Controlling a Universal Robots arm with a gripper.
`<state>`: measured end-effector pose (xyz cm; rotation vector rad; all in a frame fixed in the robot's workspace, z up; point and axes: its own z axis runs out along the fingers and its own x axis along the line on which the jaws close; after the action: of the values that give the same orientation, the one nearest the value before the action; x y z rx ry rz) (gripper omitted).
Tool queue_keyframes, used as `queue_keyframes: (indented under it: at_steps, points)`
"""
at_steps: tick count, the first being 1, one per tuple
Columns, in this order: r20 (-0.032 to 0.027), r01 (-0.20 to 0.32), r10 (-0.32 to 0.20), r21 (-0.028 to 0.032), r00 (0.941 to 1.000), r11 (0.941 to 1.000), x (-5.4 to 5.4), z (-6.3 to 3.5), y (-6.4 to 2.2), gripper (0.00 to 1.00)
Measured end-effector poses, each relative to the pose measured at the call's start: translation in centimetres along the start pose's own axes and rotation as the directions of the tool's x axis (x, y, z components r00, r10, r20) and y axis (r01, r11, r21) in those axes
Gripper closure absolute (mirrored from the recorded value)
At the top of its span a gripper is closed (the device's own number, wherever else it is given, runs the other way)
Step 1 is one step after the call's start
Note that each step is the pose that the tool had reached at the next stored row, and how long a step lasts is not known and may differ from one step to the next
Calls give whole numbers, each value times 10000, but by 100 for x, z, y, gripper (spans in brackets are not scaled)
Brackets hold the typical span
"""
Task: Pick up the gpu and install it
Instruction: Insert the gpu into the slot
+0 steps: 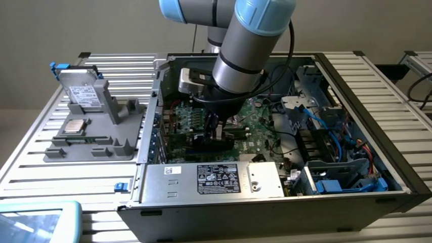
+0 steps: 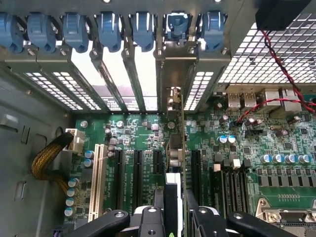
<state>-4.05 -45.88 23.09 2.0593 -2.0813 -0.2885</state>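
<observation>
- gpu (image 2: 177, 148) stands on edge inside the open computer case (image 1: 378, 202), seen edge-on in wrist view: thin green board w/ its long axis running from the gripper toward the case's rear slot wall
- its silver bracket (image 2: 172, 74) is the end pointing at that wall, sitting in the row of slot covers, under one of the blue latches (image 2: 177, 24)
- card's lower edge is down at the motherboard (image 2: 256, 148), betw the black expansion slots (image 2: 136, 173); can't tell if fully seated
- gripper (image 2: 175, 212) is clamped on the gpu's near end, one black finger each side of the board
- exterior view: gripper (image 1: 217, 132) reaches down at a slight tilt into the middle of the case, arm (image 1: 246, 45) coming from the far side
- case lies on its side, open face up, on a slatted metal table (image 1: 60, 177); power supply (image 1: 212, 179) w/ label at near edge, blue cables (image 1: 337, 147) at the exterior view's right
- grey parts tray (image 1: 88, 147) just beside the case on the exterior view's left, holding a hard drive (image 1: 84, 93) upright and a processor chip (image 1: 74, 126) flat
- plain beige wall (image 1: 81, 25) behind, a screen corner (image 1: 34, 223) at near left
</observation>
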Motion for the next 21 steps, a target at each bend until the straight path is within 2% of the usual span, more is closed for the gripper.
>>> queue_keyframes:
  at_steps: [21]
  points:
    - [2, -8, 8, -4, 10000, 10000, 0, 17, 7, 73]
